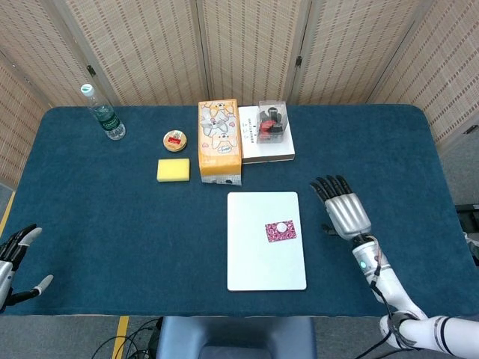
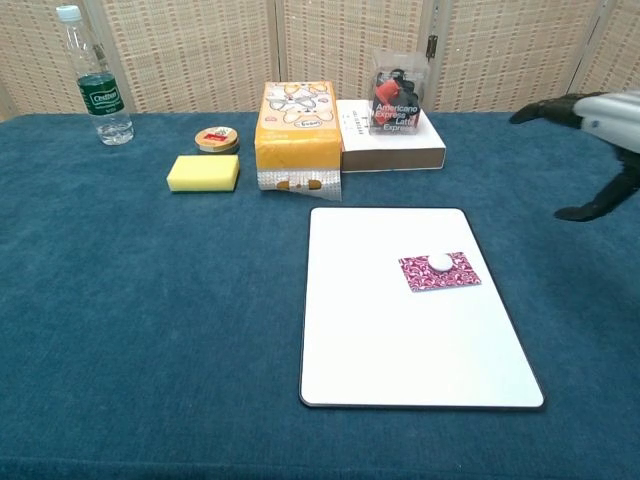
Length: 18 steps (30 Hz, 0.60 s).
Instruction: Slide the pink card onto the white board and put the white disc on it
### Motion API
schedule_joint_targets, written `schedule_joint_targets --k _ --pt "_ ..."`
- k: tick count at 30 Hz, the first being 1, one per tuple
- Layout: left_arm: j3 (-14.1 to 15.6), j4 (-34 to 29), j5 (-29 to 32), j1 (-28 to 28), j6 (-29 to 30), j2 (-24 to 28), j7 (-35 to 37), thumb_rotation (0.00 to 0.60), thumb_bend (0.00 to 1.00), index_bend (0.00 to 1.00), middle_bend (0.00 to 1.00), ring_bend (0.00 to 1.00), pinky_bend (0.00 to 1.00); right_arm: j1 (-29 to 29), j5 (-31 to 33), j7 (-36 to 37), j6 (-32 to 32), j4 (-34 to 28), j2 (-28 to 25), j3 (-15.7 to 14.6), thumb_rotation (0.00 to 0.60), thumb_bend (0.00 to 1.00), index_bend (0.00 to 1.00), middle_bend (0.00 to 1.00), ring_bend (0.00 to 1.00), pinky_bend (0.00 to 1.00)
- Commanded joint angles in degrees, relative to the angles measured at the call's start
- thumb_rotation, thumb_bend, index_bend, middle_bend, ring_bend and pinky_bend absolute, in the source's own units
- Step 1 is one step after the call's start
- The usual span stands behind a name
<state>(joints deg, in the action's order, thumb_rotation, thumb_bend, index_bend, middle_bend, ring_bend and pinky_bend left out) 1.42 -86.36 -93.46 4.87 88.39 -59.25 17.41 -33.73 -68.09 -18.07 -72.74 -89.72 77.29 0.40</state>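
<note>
The pink patterned card (image 1: 281, 231) (image 2: 439, 271) lies flat on the right part of the white board (image 1: 254, 262) (image 2: 400, 350). A small white disc (image 1: 281, 226) (image 2: 440, 262) rests on the card's upper middle. My right hand (image 1: 343, 209) (image 2: 590, 130) hovers to the right of the board, off it, fingers spread and holding nothing. My left hand (image 1: 13, 258) shows at the far left edge of the head view, over the table's front left corner, fingers apart and empty.
Along the back stand a water bottle (image 1: 102, 112), a round tin (image 1: 175, 140), a yellow sponge (image 1: 173, 170), an orange tissue box (image 1: 218, 140) and a white box (image 1: 266, 142) with a clear case on top. Blue cloth covers the table (image 1: 112, 217).
</note>
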Motion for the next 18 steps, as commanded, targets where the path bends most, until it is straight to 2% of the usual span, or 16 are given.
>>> schedule_joint_targets --k 1,3,7,10,18 --pt "0.12 -0.99 -0.14 0.2 -0.63 -0.63 -2.8 0.6 0.29 0.0 0.09 0.11 0.22 9.33 -8.91 10.15 -10.95 9.1 2.81 -3.52 0.6 0.11 0.08 0.07 0.0 0.0" --pt "0.01 -1.47 0.1 0.24 -0.83 -0.88 -4.18 0.6 0.29 0.0 0.09 0.11 0.22 11.44 -10.72 12.9 -12.56 11.59 2.93 -4.45 0.6 0.11 0.07 0.07 0.0 0.0" --pt "-0.62 -1.99 1.62 0.39 -1.54 -1.23 -5.83 0.6 0.29 0.0 0.09 0.11 0.22 14.04 -12.08 17.3 -12.69 11.67 0.68 -5.48 0.6 0.11 0.04 0.06 0.0 0.0" --pt "-1.11 -2.28 2.64 0.41 -1.77 -1.46 -6.64 0.6 0.29 0.0 0.09 0.11 0.22 15.78 -11.75 17.86 -12.21 11.21 -0.58 -5.72 0.6 0.11 0.0 0.03 0.0 0.0" --pt "-1.35 -2.67 2.54 0.33 -1.35 -2.03 -9.12 0.6 0.29 0.0 0.09 0.11 0.22 17.05 -11.28 18.11 -8.54 8.15 -4.1 -4.97 0.6 0.11 0.0 0.02 0.0 0.0"
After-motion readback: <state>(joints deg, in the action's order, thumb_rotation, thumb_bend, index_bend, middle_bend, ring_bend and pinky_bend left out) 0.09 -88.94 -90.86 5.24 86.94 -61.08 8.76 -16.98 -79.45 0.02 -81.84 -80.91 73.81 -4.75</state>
